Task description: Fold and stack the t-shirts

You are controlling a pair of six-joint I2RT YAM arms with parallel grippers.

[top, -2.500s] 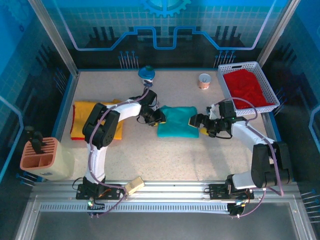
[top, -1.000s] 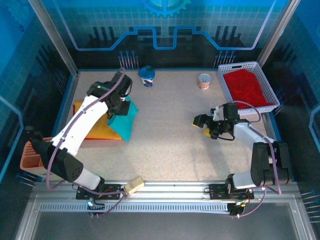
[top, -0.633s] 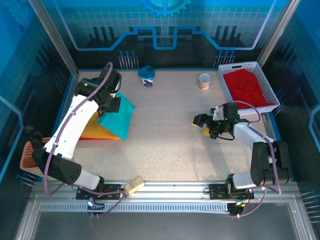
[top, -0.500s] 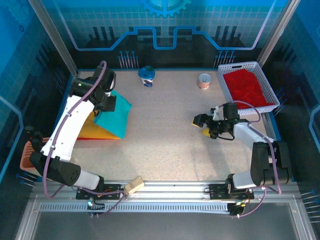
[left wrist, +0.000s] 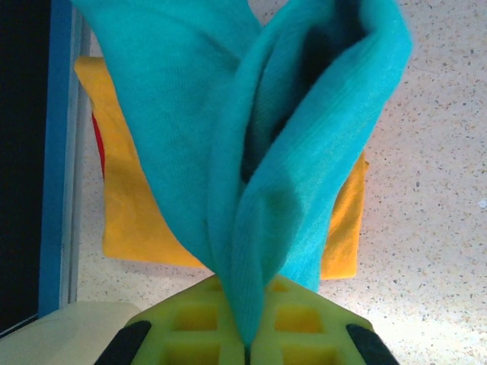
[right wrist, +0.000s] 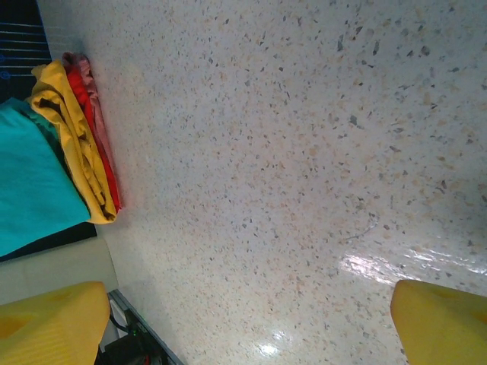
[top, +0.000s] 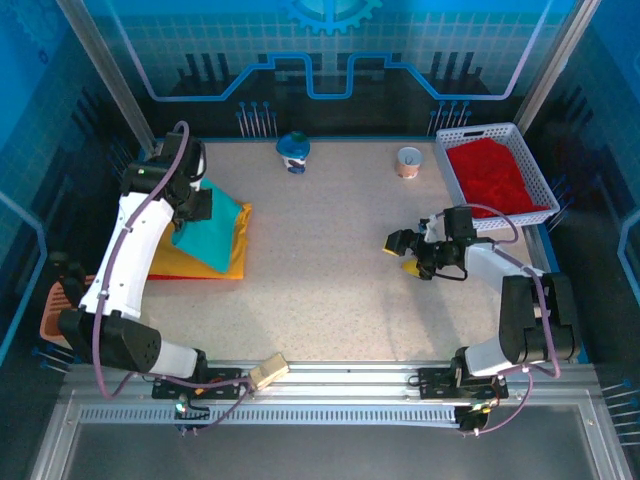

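Teal tee (top: pixel 214 228), which lay mid-table a couple of seconds ago, now hangs pinched in the left gripper (left wrist: pixel 245 342) over the yellow tee (top: pixel 218 266) at the table's left side. It looks ready to be laid on that pile. The right gripper (top: pixel 401 252) sits mid-table, fingers spread, holding nothing.

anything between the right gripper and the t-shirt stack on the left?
Nothing: bare speckled table runs from the right gripper to the yellow t-shirt with the teal t-shirt hanging over it. Top external and right wrist views both show it.
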